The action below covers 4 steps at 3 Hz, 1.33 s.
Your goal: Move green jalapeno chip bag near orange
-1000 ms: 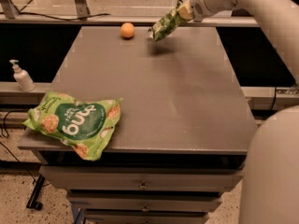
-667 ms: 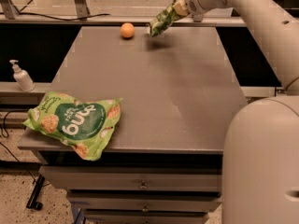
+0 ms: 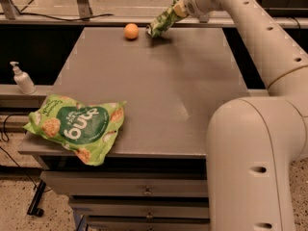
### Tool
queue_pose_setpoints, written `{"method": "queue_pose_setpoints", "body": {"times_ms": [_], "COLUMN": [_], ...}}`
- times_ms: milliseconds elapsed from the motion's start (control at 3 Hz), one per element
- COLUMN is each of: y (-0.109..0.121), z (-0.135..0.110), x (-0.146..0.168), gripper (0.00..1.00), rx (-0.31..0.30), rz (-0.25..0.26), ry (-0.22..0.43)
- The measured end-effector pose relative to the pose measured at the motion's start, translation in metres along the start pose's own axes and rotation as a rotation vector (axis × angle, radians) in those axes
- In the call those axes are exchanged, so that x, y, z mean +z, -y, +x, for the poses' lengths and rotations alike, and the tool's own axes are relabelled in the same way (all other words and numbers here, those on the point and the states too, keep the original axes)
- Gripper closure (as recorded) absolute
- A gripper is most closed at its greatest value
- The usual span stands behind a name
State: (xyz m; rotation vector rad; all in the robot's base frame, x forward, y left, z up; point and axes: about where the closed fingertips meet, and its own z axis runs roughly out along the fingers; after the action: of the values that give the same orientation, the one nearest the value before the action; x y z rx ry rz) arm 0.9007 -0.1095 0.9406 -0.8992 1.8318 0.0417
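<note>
The green jalapeno chip bag [image 3: 162, 21] hangs tilted at the far edge of the grey table [image 3: 159, 85], its lower end at or just above the surface. My gripper [image 3: 179, 8] is shut on the bag's upper end, just right of the middle of the table's back edge. The orange [image 3: 131, 31] lies on the table just left of the bag, a small gap apart.
A larger bright-green bag [image 3: 77, 126] lies at the table's near left corner, overhanging the edge. A white pump bottle [image 3: 21, 79] stands on a ledge to the left. My white arm [image 3: 255, 129] fills the right side. Drawers sit below the tabletop.
The gripper has carried the chip bag left and down toward the orange. The orange and the large bag have not moved.
</note>
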Motion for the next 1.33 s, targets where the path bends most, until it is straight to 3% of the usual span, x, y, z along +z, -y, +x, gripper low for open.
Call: {"method": "queue_pose_setpoints", "body": {"times_ms": [333,667,1000,1333], "y": [-0.003,-0.009,-0.02,-0.026], "z": [0.01,0.024,0.032,0.037], "x": [0.013,0.019,0.021,0.016], "gripper": [1.0,0.83,0.91,0.91], "rx": [0.015,0.046,0.068,0.071], "rz": [-0.013,-0.033,-0.06,-0.066], "ry": [-0.014,-0.046,-0.072,-0.1]}}
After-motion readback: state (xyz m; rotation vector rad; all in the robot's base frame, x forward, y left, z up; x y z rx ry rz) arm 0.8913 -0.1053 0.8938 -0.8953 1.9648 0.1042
